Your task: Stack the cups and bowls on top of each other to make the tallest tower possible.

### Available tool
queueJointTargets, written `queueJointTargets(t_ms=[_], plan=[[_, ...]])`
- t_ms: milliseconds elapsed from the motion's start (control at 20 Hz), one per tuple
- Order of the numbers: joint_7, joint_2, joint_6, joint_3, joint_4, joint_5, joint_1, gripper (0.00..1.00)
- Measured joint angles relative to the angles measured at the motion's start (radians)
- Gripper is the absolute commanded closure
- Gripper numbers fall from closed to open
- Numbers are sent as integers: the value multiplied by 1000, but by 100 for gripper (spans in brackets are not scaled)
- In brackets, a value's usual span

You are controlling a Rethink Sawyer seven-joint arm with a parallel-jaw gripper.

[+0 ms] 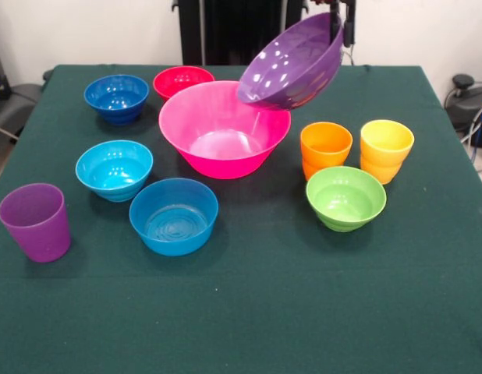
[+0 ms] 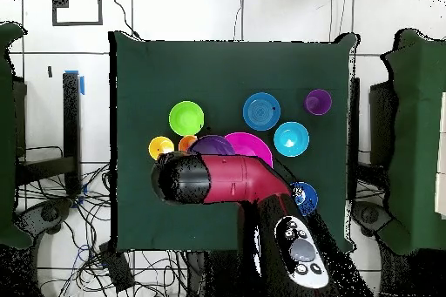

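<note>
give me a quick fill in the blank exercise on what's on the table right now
1. The hand holds the large ____ bowl tilted in the air above the hot-pink bowl.
2. The orange cup stands right beside the ____ cup.
3. Just in front of those two cups sits the ____ bowl.
4. The purple cup stands ____, opening up, near the table's edge.

Missing words: purple; yellow; lime green; upright

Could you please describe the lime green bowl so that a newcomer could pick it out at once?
In the front view, find the big hot-pink plastic bowl mid-table. To its right stand an orange tumbler and a yellow tumbler; the lime green round plastic bowl sits just before them, the only green thing.
</note>
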Motion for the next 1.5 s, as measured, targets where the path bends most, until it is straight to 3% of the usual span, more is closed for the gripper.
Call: queueJointTargets(t_ms=[750, 1500], plan=[[0, 41, 0, 81, 0, -83, -133, 100], [0, 102, 0, 159, -1, -164, -222, 100]])
